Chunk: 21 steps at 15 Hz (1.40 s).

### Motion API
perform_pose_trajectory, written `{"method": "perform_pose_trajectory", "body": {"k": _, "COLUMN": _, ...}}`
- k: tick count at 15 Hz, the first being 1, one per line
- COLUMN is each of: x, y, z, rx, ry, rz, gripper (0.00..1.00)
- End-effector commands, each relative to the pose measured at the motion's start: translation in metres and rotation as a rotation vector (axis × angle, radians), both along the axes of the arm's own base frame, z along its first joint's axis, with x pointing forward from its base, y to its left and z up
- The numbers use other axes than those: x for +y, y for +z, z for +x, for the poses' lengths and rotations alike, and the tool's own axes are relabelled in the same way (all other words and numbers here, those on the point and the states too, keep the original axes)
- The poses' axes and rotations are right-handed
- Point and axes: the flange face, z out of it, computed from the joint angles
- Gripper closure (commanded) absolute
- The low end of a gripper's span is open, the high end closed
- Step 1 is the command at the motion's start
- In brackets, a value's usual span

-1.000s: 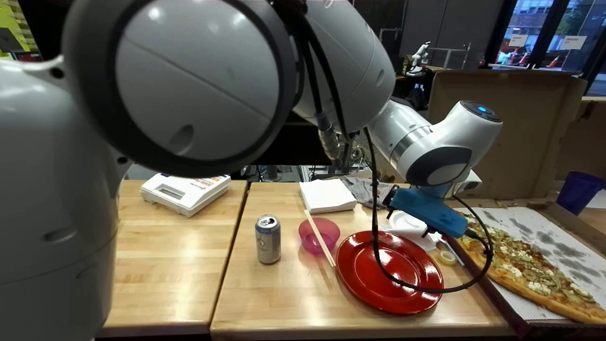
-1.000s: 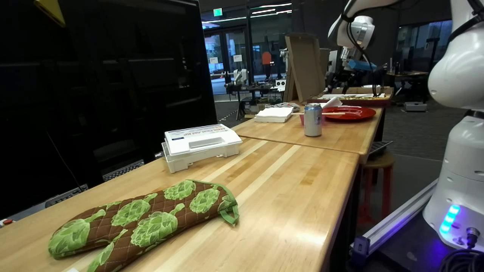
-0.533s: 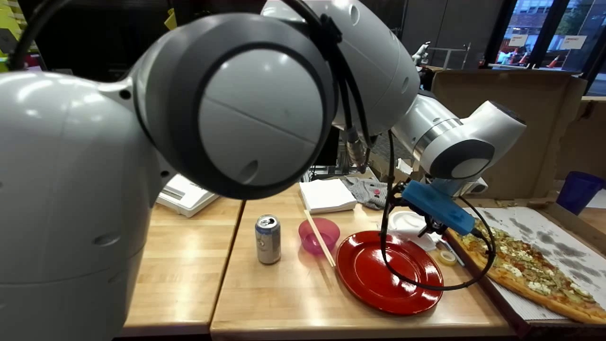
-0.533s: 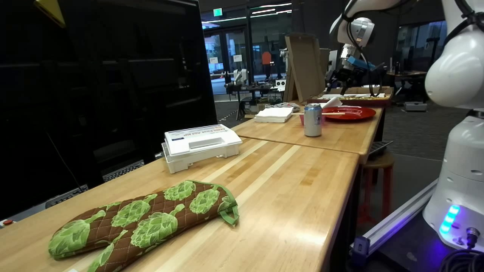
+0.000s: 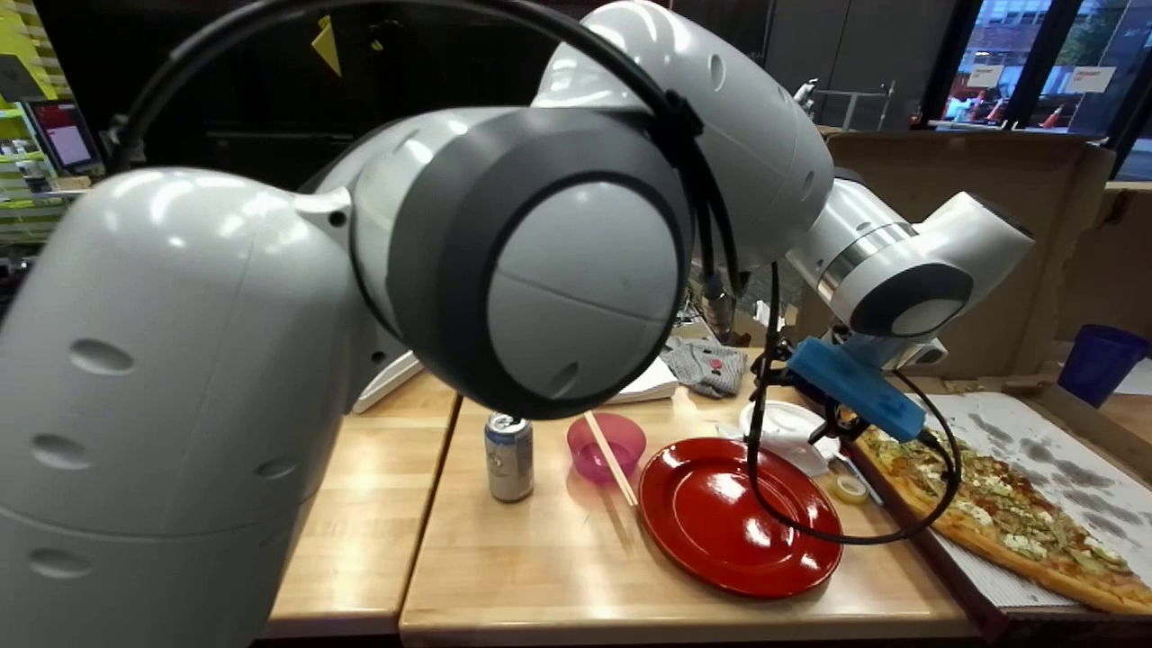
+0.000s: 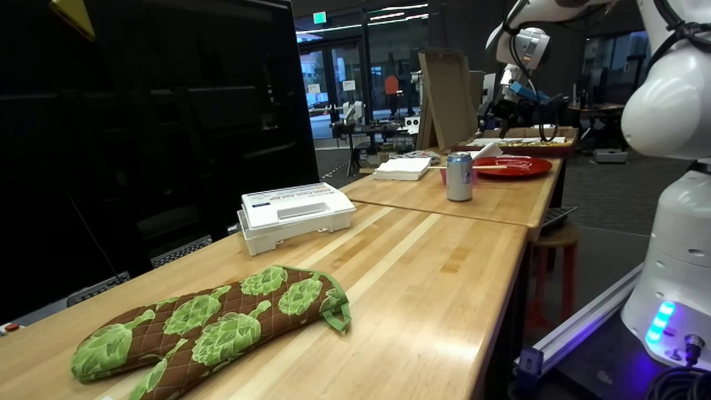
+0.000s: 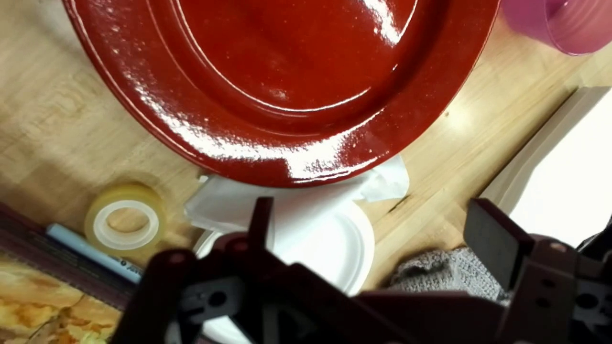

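Note:
My gripper (image 7: 373, 215) is open and empty, its two dark fingers wide apart. In an exterior view the gripper (image 5: 796, 405) hangs above the table between the red plate and the pizza box; it also shows far off in an exterior view (image 6: 491, 132). A glossy red plate (image 7: 287, 62) lies ahead of the fingers, also in an exterior view (image 5: 720, 540). Below the fingers are a white plate (image 7: 334, 243) with crumpled white paper (image 7: 229, 200) and a grey knitted cloth (image 7: 444, 272). A tape roll (image 7: 158, 215) and a pale blue marker (image 7: 95, 253) lie beside them.
An open pizza box (image 5: 1062, 432) holds pizza (image 5: 999, 504), its lid upright behind. A pink bowl (image 5: 621, 441) with chopsticks (image 5: 612, 459), a can (image 5: 510, 463) and white napkins (image 5: 652, 385) stand on the table. A white case (image 6: 294, 214) and oven mitt (image 6: 222, 322) lie farther along.
The arm and gripper have moved right toward the pizza box in an exterior view. The arm now covers part of the white case and napkins there. The table objects have not moved.

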Motion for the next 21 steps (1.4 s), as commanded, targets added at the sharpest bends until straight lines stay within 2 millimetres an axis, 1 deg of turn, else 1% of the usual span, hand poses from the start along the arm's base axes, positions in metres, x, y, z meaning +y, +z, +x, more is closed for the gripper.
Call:
{"method": "perform_pose_trajectory", "body": {"k": 1, "x": -0.009, "y": 0.005, "z": 0.006, "rx": -0.008, "ry": 0.000, "rz": 0.067, "gripper": 0.00}}
{"method": "perform_pose_trajectory", "body": {"k": 10, "x": -0.027, "y": -0.003, "z": 0.016, "rx": 0.020, "ry": 0.017, "rz": 0.136, "gripper": 0.00}}
{"method": "perform_pose_trajectory", "body": {"k": 21, "x": -0.035, "y": -0.009, "z": 0.036, "rx": 0.050, "ry": 0.015, "rz": 0.187, "gripper": 0.00}}
